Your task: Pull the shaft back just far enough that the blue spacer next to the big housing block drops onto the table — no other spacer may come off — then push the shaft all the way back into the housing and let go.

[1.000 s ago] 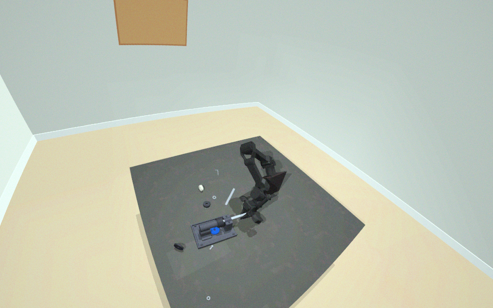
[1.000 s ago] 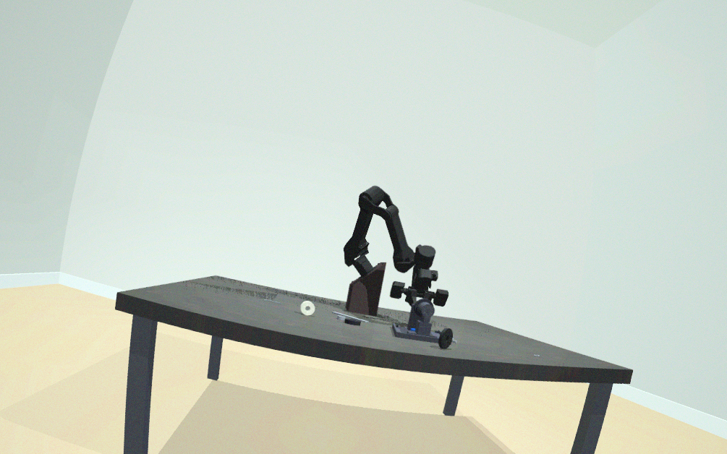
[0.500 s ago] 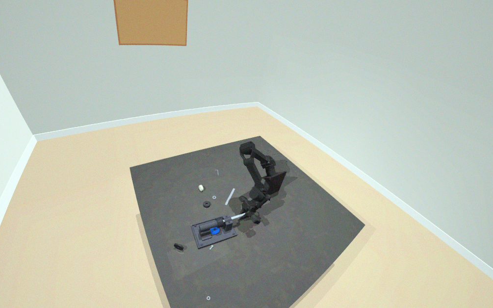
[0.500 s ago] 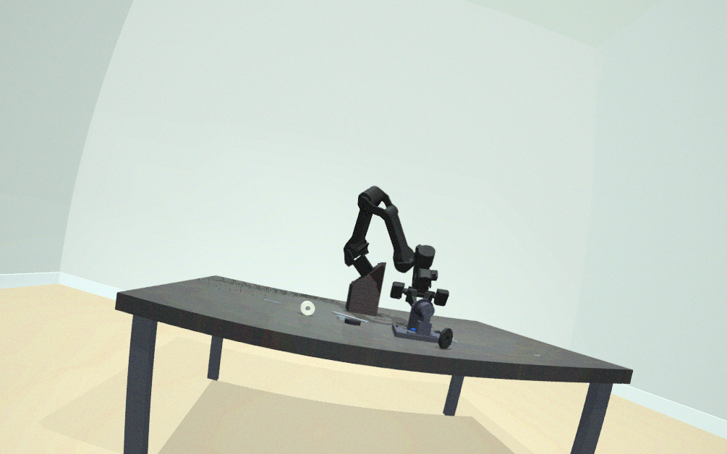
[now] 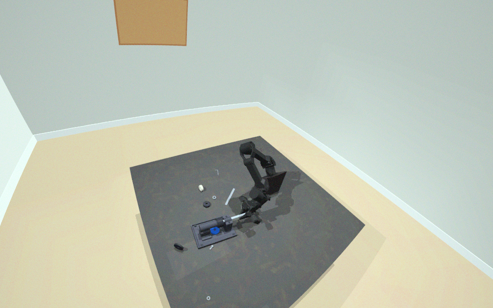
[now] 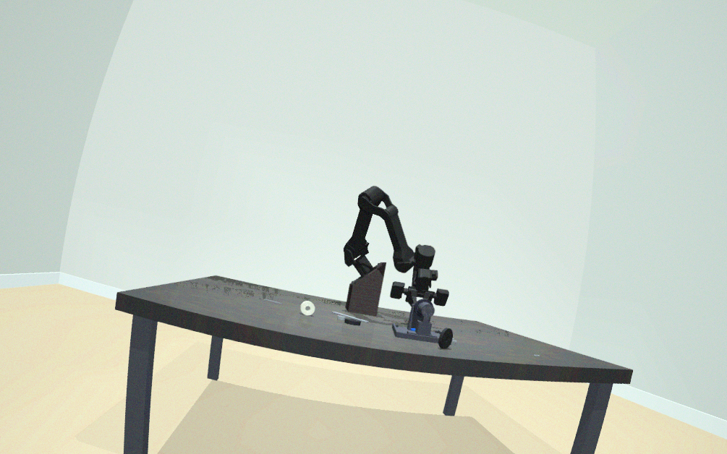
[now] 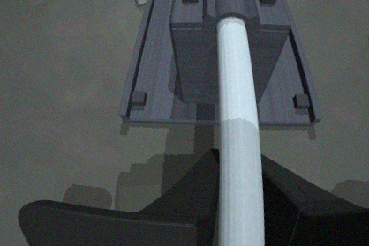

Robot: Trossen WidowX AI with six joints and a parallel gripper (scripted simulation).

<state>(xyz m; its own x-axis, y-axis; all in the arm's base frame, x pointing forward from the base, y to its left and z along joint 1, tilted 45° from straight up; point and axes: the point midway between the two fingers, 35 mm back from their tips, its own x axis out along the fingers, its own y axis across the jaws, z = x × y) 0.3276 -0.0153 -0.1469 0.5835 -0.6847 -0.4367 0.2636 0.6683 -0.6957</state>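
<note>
Lower centre, top view: gripper [image 5: 246,215] [image 6: 419,298] nearly closed, clamped on white shaft [image 5: 238,216] [image 7: 238,101]. Crooked push could jam shaft in housing [image 5: 209,225] [image 6: 424,311].

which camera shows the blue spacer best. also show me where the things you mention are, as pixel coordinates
The top view: there the blue spacer [image 5: 215,230] [image 6: 412,330] shows as a ring lying low on the base plate [image 5: 217,242]. The exterior view gives only a blue sliver beside the housing; the wrist view shows none of it.
</note>
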